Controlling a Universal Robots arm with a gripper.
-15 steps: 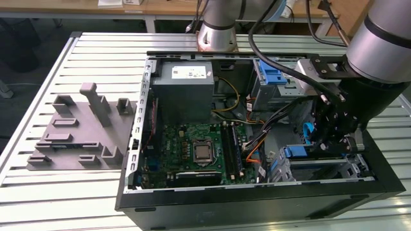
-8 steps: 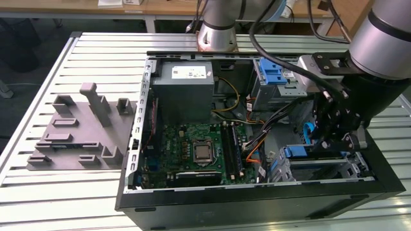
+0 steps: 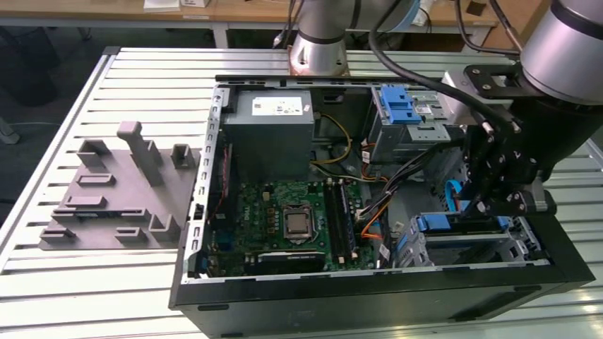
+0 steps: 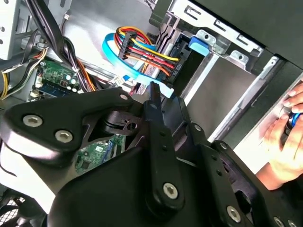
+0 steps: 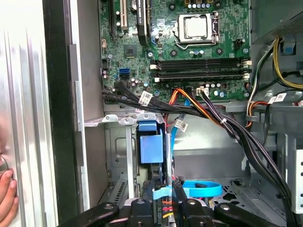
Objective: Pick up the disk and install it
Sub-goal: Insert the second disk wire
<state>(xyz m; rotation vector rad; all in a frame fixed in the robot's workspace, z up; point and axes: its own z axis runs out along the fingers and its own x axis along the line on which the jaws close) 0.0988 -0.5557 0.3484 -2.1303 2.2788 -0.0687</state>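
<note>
in the exterior view the motherboard (image 3: 292, 219) lies left; at right the gripper (image 3: 492, 206) is low in the case, fingers part open on the disk (image 5: 151, 149), edge-on in its bay. loose cables (image 5: 213, 118) nearby could snag, or a tilted disk could jam.

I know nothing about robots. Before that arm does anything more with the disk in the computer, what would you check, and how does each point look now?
1. Computer case open, inside reachable: ok.
2. Disk in its blue bracket stands in the drive bay, close to the gripper: ok.
3. Disk fully seated: cannot tell.
4. Blue flat cable clear of the gripper: not ok, it loops right beside it.
5. Person's hand away: not ok, it is at the case's outer side.
</note>
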